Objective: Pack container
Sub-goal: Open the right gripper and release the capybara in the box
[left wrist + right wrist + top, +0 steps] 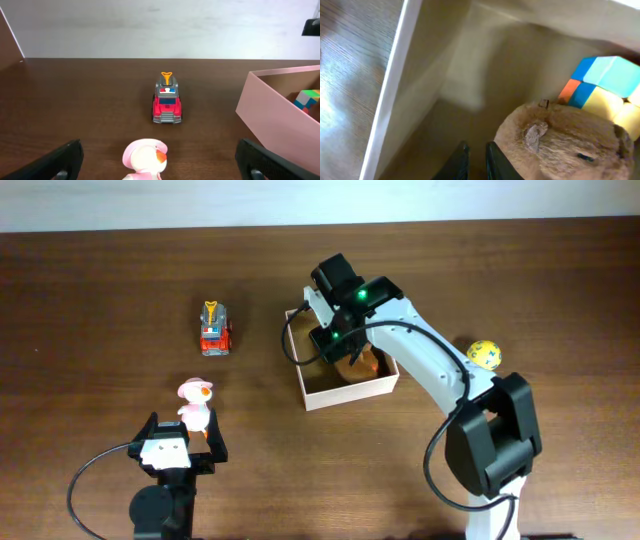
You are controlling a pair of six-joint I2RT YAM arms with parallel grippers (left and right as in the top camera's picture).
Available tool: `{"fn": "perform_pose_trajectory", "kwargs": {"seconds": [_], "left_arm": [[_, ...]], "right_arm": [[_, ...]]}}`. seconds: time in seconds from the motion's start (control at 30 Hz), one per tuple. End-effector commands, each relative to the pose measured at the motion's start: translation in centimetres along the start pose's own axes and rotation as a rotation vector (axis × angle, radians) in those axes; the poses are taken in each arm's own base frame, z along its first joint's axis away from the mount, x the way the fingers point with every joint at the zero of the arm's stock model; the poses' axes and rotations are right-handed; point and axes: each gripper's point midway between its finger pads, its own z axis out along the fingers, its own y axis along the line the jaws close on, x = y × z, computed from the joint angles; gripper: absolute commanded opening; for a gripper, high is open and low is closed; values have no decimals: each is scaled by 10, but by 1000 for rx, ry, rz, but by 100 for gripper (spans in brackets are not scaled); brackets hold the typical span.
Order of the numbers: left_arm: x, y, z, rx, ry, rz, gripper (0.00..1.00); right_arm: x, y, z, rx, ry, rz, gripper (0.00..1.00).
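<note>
Brown wood-grain table (90,310) carries everything. At the near left, the left gripper (182,435) has its fingers spread wide, with nothing between them. A pink duck toy (195,400) stands just beyond it. Farther off sits a red toy truck (215,328) with an orange piece on top. The container (350,392) rests at the centre of the table, right of the truck. The right gripper (477,160) reaches down inside it, its fingers nearly pressed together on nothing, beside a tan plush toy (560,140) and a multicoloured cube (600,82). A yellow ball (484,354) lies on the table to the container's right.
</note>
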Motion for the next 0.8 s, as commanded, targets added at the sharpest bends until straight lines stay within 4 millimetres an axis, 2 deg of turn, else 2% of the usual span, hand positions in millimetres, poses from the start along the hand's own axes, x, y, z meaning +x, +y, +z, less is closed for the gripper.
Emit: {"fn": "perform_pose_trajectory", "kwargs": {"seconds": [0.0,0.17,0.33,0.5,0.6,0.77], "left_arm": [[3,-1,1,9,1,18,99],[4,-1,1,9,2,18,99],[3,-1,1,9,1,18,99],[4,-1,1,9,2,18,99],[3,-1,1,9,1,18,99],[4,-1,1,9,2,18,99]], "right_arm": [[-2,1,7,-7,8,-11,16],[-4,5,10,-13,1,-19,16],[-25,8,9,-15,-85,3,16],[-38,12,8,-42,-136,16,15],[-44,22,7,-104,-161,11,12],[-43,23,17,-115,-146,59,4]]}}
